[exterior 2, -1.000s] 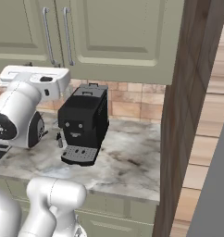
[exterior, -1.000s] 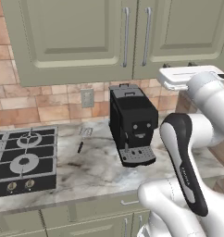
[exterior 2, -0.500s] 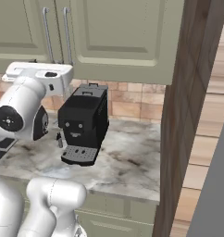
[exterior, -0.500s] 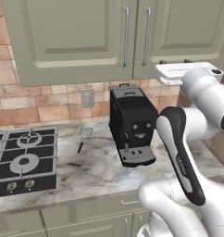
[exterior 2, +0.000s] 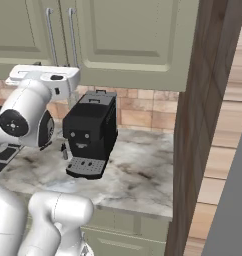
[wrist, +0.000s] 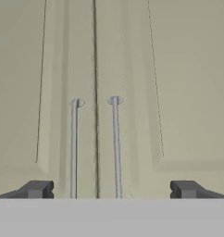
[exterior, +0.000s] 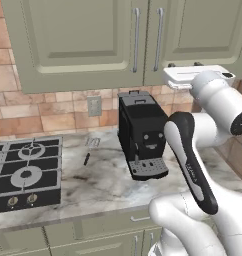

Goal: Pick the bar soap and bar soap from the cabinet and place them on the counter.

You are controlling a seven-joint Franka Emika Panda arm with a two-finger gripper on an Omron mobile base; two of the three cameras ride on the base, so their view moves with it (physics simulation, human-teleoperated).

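The hand has risen toward the cabinet (exterior: 138,45) at the top of the frame. The gripper (wrist: 111,190) faces both handles, jaws fully apart, empty. Doors remain closed; the soaps are presumably inside. The counter (exterior: 103,185) awaits both bars.

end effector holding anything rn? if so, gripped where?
Nothing is held. The end effector is open, its finger tips spread wide with bare space between, facing the closed sage-green panelled wall cabinet and its two long silver bar handles.
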